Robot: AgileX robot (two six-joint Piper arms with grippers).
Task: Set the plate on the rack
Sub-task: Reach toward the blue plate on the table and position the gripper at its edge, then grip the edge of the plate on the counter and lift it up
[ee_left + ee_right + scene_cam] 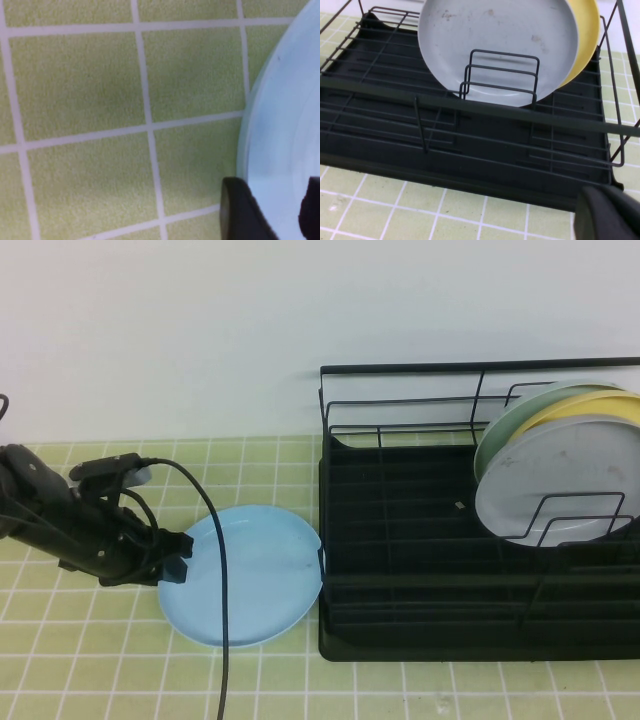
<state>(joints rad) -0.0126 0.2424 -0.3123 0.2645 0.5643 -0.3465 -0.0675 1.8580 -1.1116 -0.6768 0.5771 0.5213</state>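
Note:
A light blue plate lies flat on the green tiled table, just left of the black dish rack. My left gripper is low at the plate's left rim. In the left wrist view its two dark fingers straddle that rim: one finger sits at the outer edge, the other over the plate's inside, and they are still open around the blue plate's rim. My right gripper is shut and holds nothing. It hovers near the rack's front corner and lies outside the high view.
On the right side of the rack a grey plate, a yellow plate and a green plate stand upright. The left arm's black cable crosses the blue plate. A white wall stands behind the rack.

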